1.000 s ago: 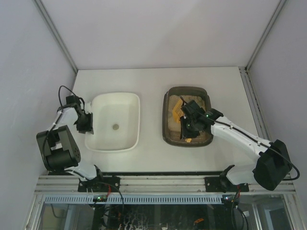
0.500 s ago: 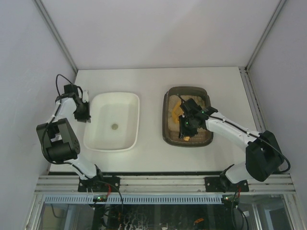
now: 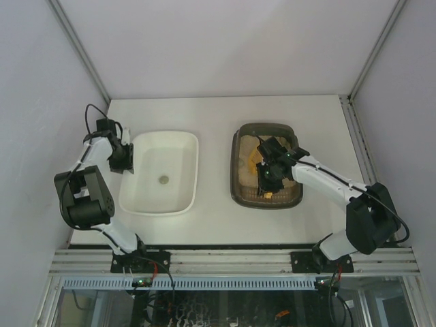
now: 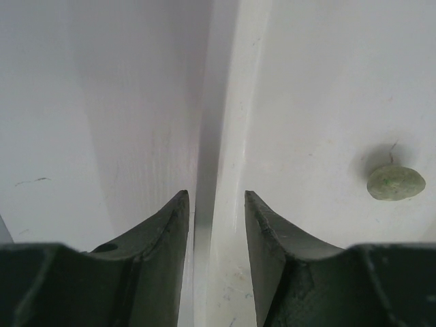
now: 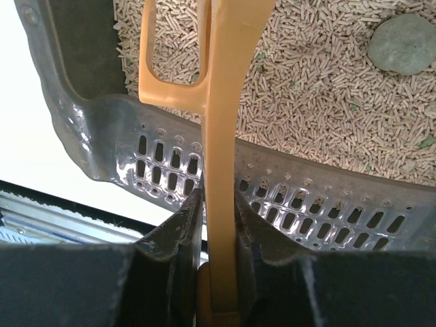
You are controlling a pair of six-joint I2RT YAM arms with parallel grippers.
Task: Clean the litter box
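The litter box (image 3: 236, 182) is a dark tray of pale pellet litter (image 5: 320, 95), right of centre. My right gripper (image 3: 268, 174) (image 5: 219, 197) hangs over its near rim (image 5: 157, 153), shut on the handle of the yellow scoop (image 5: 221, 102) (image 3: 253, 157), which reaches out over the litter. A grey-green lump (image 5: 407, 44) lies on the litter ahead. My left gripper (image 3: 122, 162) (image 4: 214, 194) is at the left rim of the white tray (image 3: 191, 146) (image 4: 235, 102). Its fingers stand apart, one on each side of that rim.
One small grey-green lump (image 3: 163, 180) (image 4: 395, 182) lies on the white tray's floor. The walls of the enclosure stand close on the left, right and back. An aluminium rail (image 3: 231, 262) runs along the near edge.
My left gripper has slid farther back along the white tray's left rim and its fingers have spread. My right gripper has sunk slightly over the litter box with the scoop.
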